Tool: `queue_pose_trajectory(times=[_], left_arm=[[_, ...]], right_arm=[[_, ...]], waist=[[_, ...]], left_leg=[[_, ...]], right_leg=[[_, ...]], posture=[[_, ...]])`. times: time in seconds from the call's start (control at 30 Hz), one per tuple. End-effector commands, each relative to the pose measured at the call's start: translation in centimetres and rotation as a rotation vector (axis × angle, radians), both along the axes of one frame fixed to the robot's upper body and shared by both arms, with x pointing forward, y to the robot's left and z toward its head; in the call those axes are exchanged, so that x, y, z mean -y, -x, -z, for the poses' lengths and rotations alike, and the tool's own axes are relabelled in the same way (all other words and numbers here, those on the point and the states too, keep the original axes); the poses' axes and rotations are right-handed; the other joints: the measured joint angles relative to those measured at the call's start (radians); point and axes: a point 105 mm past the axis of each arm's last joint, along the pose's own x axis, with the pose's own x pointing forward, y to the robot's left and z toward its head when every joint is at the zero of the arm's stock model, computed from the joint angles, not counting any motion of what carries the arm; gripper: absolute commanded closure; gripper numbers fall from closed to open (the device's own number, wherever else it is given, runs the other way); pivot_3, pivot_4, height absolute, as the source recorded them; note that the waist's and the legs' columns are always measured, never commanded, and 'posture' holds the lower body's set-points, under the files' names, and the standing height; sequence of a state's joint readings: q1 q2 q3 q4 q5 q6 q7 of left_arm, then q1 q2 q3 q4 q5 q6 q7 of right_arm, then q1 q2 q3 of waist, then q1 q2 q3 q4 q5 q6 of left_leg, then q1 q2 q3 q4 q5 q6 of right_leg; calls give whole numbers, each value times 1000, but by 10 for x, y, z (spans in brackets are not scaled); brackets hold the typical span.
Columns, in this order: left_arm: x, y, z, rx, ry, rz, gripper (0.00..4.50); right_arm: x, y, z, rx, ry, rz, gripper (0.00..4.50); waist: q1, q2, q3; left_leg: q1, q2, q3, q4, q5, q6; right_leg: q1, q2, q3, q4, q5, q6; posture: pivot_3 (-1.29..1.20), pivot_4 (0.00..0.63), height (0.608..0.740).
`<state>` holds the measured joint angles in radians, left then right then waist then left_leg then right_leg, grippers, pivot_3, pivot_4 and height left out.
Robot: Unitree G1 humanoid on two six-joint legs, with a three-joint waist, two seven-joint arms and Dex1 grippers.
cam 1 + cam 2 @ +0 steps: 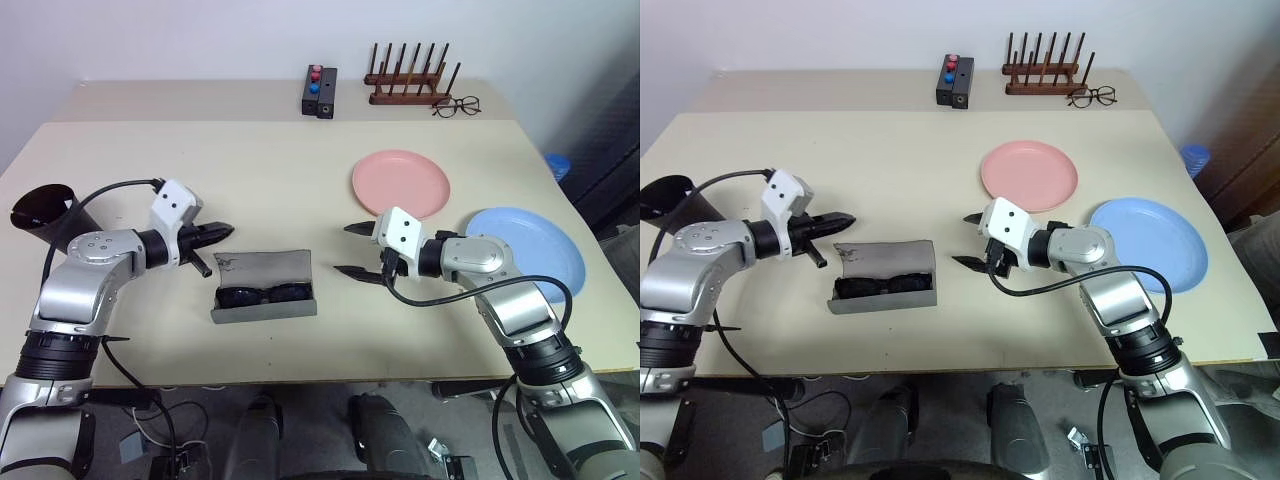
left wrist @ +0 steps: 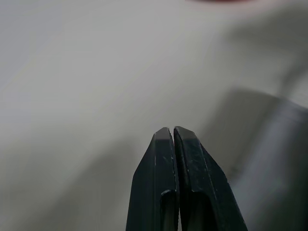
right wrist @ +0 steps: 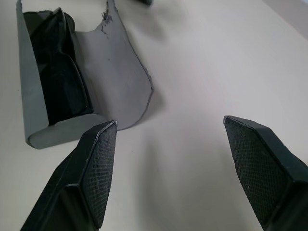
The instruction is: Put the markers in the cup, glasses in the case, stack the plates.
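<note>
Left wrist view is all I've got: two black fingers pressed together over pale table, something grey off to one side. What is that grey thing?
Observer: It's the grey glasses case, lid open, lying between the two arms.
Operator: Are the sunglasses in it?
Observer: Yes, the black sunglasses lie in its tray.
Operator: Where's the other pincer?
Observer: The right pincer hangs open on the case's far side from yours, holding nothing.
Operator: And the plates?
Observer: Not stacked. The pink plate and the light blue plate lie side by side on the table.
</note>
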<state>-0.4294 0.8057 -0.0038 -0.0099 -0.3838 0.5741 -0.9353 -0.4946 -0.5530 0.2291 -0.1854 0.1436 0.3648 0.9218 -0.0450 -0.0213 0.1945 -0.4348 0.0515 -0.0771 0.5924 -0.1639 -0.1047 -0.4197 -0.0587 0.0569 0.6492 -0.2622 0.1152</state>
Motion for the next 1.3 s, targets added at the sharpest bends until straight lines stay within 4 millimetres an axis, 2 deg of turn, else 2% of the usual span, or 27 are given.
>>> queue_pose_trajectory(times=[0.03,0.2,0.4,0.53,0.67,0.97,1.2,1.3], left_arm=[[3,18,-7,-23,-18,121,4440],[1,48,-3,-125,-40,224,4440],[-1,71,14,-175,-123,261,4440],[-3,74,22,-172,-163,243,4440],[-6,65,24,-95,-204,198,4440],[-1,59,1,-22,-56,142,4440],[-23,50,-34,59,57,37,4440],[-39,55,-47,91,92,1,4440]], right_arm=[[-1,5,-13,44,-23,-14,901],[1,6,-13,40,-22,-2,901],[1,4,-12,37,-21,2,901],[0,2,-12,37,-21,2,901],[0,1,-12,35,-16,0,901],[-1,1,-9,32,-17,-1,901],[-2,1,-10,42,-30,13,901],[-1,0,-13,61,-34,35,901]], waist=[[0,0,0],[0,0,0],[3,0,0],[2,0,0],[2,0,0],[2,0,0],[2,0,0],[1,0,0]], left_leg=[[0,0,0,0,0,0],[0,0,0,0,0,0],[0,0,0,0,0,0],[0,0,0,0,0,0],[0,0,0,0,0,0],[0,0,0,0,0,0],[0,0,0,0,0,0],[0,0,0,0,0,0]], right_leg=[[0,0,0,0,0,0],[0,0,0,0,0,-1],[0,-1,0,0,-1,-1],[0,-1,0,-1,-1,-1],[0,-1,0,-1,-1,-1],[0,-1,0,0,-1,-1],[0,-1,0,0,-1,-1],[0,-1,0,-1,-1,-1]], posture=[[0,150,740],[0,150,740],[0,150,740],[0,150,740],[0,150,740],[0,150,740],[0,150,740],[0,150,740]])
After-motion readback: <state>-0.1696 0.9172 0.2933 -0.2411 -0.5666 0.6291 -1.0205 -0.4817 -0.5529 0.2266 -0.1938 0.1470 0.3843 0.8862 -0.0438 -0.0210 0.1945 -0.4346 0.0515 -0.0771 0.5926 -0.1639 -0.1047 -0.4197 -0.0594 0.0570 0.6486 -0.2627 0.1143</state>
